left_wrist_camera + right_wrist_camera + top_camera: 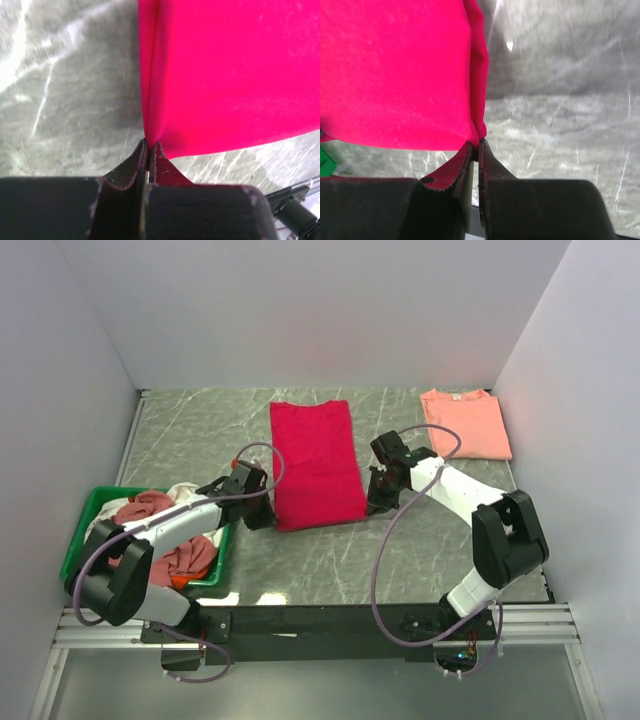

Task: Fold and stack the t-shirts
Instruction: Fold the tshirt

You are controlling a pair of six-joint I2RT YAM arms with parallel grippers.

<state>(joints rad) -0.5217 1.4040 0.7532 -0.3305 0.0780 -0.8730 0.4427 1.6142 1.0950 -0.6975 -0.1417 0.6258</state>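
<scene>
Red shirt (315, 462): is lying as a long folded strip in the middle of the table (190, 435), running from 12 to 6 o'clock, flat on the stone-patterned top except for the near end, held up between the grippers.
Left gripper (150, 144): is clamping shut on the red shirt's near corner, at its 7 o'clock end; the cloth is gathering into a pleat right at the closed tips.
Right gripper (476, 144): is pinching the other near corner, at the 5 o'clock end, with the jaws closed on a thin fold of cloth.
Pink shirt (465, 422): is sitting folded at 1 o'clock, well apart from the red one.
Tray (88, 508): is sitting at 8 o'clock, holding a loose heap of other shirts (150, 508).
Likely step: the near hem is probably about to be carried toward 12 o'clock to halve the strip.
Risk, slip: both bites are taking only the very corner, so a quick lift could pull the cloth free.
Risk, skew: uneven travel of the two arms would be laying the hem crooked.
Risk, layers: I cannot tell whether every layer is caught; a missed one would be dropping open.
Risk, snag: the left arm is hanging over the tray, just beside the heap.
Edges: the far hem is lying near the back wall at 12 o'clock, leaving little overshoot.
Open room: bare table is showing at 10 o'clock and between the two shirts.
</scene>
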